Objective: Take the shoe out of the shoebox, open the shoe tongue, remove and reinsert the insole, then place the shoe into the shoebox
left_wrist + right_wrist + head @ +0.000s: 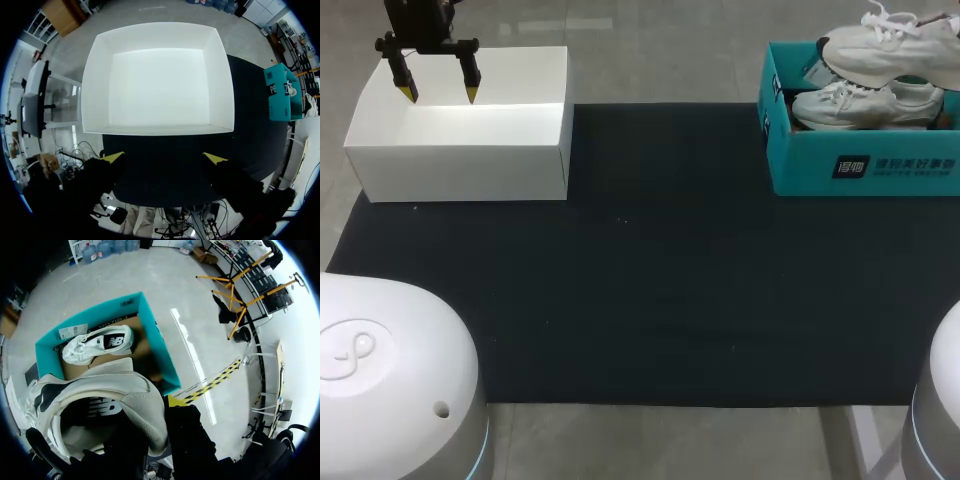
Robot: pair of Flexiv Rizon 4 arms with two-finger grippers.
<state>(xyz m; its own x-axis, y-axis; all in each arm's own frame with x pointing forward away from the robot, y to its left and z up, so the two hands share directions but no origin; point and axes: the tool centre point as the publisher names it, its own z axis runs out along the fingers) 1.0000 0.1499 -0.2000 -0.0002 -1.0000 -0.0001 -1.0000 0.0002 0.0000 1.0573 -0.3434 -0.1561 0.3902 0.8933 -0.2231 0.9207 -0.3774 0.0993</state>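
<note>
Shoe removal is in hand. The right hand (152,407) clamps the shoe (885,50) at its heel collar, above the shoebox (860,165). The left hand (438,92) hangs wide open, empty. Next: lower the shoe onto the table (670,280).

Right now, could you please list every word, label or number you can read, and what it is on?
Teal shoebox, front wall: white characters, too blurred to read.
White sticker on its end wall: too small to read.
Held shoe and boxed shoe: side logos only, no readable words.
White box: no print.
</note>
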